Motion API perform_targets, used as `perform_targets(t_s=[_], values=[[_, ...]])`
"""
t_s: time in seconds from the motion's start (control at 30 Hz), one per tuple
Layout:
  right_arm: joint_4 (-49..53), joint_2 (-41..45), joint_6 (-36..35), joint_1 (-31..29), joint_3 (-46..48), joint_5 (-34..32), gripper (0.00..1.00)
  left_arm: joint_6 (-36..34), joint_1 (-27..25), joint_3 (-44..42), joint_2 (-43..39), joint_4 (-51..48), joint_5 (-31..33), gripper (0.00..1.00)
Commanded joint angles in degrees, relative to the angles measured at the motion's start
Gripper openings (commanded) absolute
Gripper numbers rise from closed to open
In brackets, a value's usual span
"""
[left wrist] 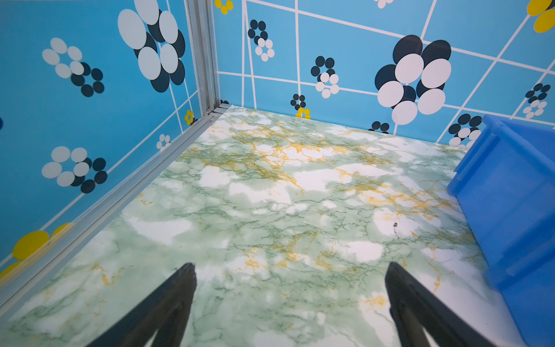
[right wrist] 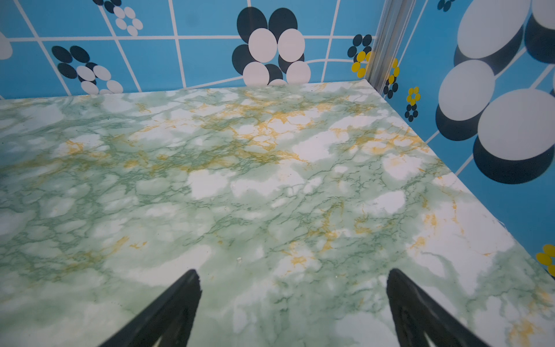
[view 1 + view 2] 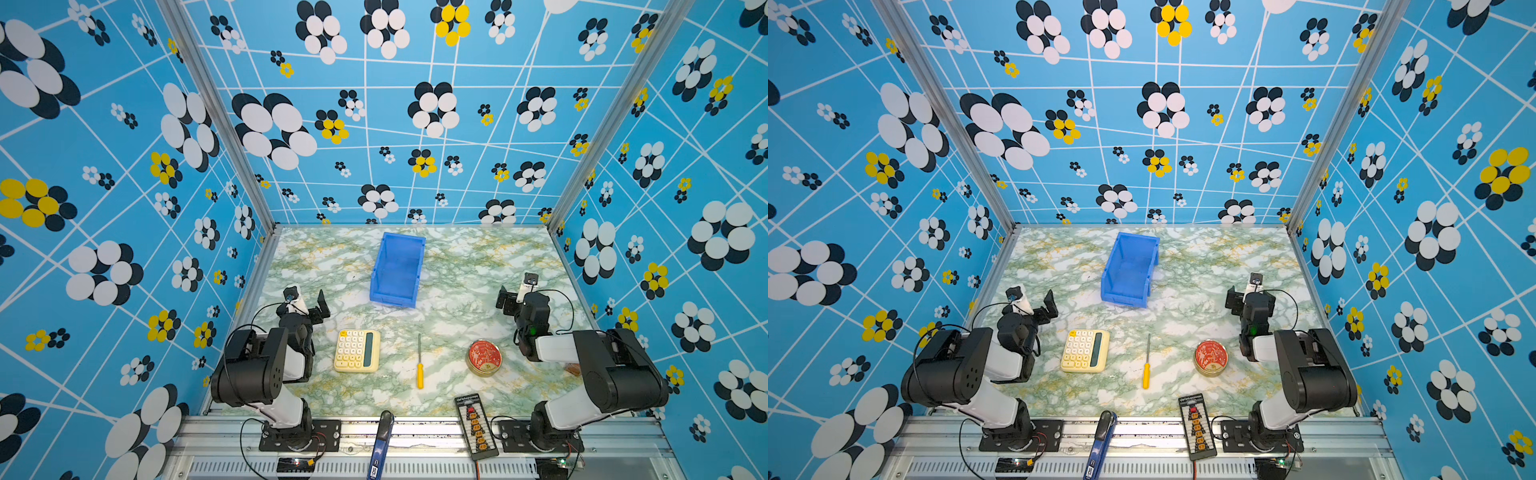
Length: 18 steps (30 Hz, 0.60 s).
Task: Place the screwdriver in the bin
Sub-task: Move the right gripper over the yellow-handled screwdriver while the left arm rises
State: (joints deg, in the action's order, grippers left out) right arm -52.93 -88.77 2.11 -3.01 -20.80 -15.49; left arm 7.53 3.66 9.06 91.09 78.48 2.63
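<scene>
Screwdriver (image 3: 420, 365) lies apart from left gripper (image 1: 289, 266) and right gripper (image 2: 292, 271), each agape, seemingly empty.

There were two grippers, the left gripper (image 1: 289, 267) and the right gripper (image 2: 292, 272), each with two black fingers (image 1: 177, 294). One blue bin (image 3: 397, 270) stood between the two pairs of fingers and a little beyond them. Behind the fingers lay one screwdriver (image 3: 420, 365), one cream calculator (image 3: 357, 350) and one round red tin (image 3: 484, 357). Farther behind the fingers sat one black connector board (image 3: 476, 426) and one dark blue-handled tool (image 3: 382, 440).
</scene>
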Motion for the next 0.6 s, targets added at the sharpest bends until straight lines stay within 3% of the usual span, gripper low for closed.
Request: perform_targets(t_s=[0.0,0.1,0.17,0.37,0.43,0.57], values=[[0.94,0.26,-0.09,0.20,-1.16,0.89,0.99,-0.35,-0.23,-0.53,0.49,1.58,0.76,0.99],[0.83,0.25,-0.17,0.23,-0.99,0.76,0.99,-0.34,-0.25,-0.53,0.49,1.64,0.71,0.99],[0.59,1.07,0.53,0.03,-1.04,-3.39,0.99,-0.33,-0.30,-0.53,0.49,1.60,0.72,0.99],[30.43,14.66,2.57,-0.49,-11.50,-6.45,0.99,-1.35,-0.13,1.70,-0.06,-2.24,-2.05,0.99],[42.82,18.69,9.46,-0.49,-16.53,-5.38,0.99,-2.25,-0.53,4.29,-2.69,-10.60,-3.82,0.99],[61.62,23.14,16.74,-2.15,-24.44,-3.12,0.99,-5.13,-3.80,5.35,-3.53,-12.74,1.01,0.99]])
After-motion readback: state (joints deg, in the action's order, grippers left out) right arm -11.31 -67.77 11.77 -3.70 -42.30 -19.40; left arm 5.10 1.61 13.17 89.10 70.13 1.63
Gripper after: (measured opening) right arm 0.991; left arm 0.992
